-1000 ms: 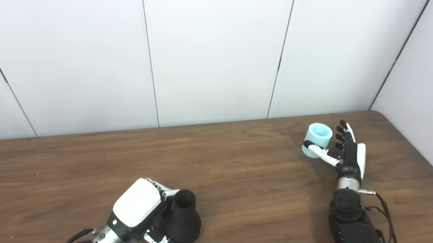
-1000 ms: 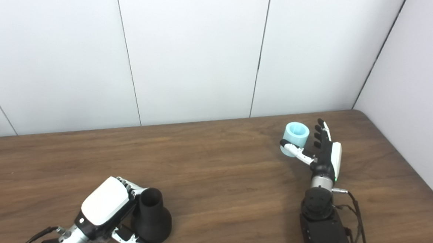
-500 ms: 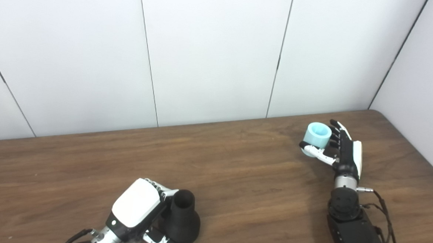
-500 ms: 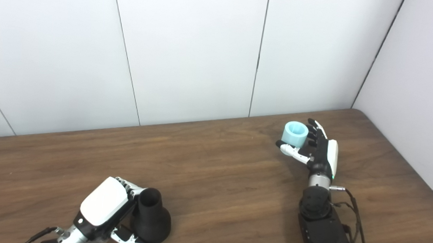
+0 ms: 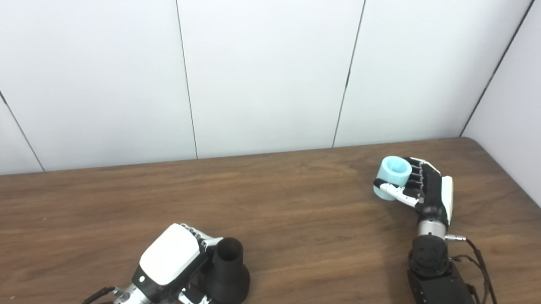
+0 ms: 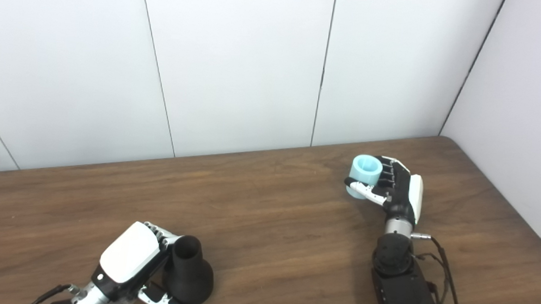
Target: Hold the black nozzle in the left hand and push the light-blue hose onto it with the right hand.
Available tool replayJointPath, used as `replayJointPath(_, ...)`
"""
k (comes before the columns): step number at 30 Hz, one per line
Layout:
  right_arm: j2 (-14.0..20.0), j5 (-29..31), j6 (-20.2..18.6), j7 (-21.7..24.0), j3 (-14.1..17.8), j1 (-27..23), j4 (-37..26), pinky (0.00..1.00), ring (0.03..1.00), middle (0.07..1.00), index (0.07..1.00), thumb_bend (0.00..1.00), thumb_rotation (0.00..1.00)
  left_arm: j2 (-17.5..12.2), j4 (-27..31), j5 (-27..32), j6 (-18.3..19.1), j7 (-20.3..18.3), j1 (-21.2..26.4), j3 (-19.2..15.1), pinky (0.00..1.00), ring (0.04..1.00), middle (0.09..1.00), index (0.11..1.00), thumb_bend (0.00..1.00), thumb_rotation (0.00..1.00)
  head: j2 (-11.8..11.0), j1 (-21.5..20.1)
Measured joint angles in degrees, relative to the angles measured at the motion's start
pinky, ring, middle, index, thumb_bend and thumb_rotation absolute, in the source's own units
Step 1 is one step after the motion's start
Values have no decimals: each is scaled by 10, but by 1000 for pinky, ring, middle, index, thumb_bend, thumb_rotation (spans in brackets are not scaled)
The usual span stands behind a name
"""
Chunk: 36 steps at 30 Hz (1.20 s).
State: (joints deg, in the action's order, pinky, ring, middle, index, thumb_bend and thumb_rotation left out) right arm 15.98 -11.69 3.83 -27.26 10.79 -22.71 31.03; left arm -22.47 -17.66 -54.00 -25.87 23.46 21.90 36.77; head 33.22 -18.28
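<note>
The black nozzle (image 5: pixel 228 274) stands upright near the table's front edge, narrow open neck up, wide base down. My left hand (image 5: pixel 172 263) is wrapped around it from the left, with the thumb showing under the base. The light-blue hose piece (image 5: pixel 392 177), a short open cylinder, is at the far right of the table. My right hand (image 5: pixel 423 192) is curled around it, with fingers behind it and the thumb across its front. Whether the hose rests on the table or is lifted off it I cannot tell.
The brown wooden table (image 5: pixel 295 218) runs to a white panelled wall (image 5: pixel 265 68) at the back and a second wall on the right. Cables trail from the right forearm (image 5: pixel 444 291).
My right hand's fingers, spread upright beside the hose a second ago, have curled around it. The hose has shifted slightly left. The left hand and the nozzle have not moved.
</note>
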Motion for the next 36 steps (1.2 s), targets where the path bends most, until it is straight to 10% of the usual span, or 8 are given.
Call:
replayJointPath(4, -3, -3, 8, -13, 1, -2, 1, 356, 436, 484, 493, 544, 64, 0, 1, -2, 0, -1, -1, -2, 76, 127, 203, 482, 521, 40, 2, -1)
replayJointPath(26, -9, -56, 26, -20, -32, 26, -49, 415, 456, 468, 510, 525, 0, 1, 2, -3, 0, -3, -2, -3, 87, 137, 221, 482, 520, 39, 10, 13)
replayJointPath(36, 11, -90, 39, 60, -81, 97, -165, 215, 289, 456, 536, 521, 0, 6, 2, -9, 0, -11, -3, -9, 78, 128, 199, 481, 520, 40, 15, 63)
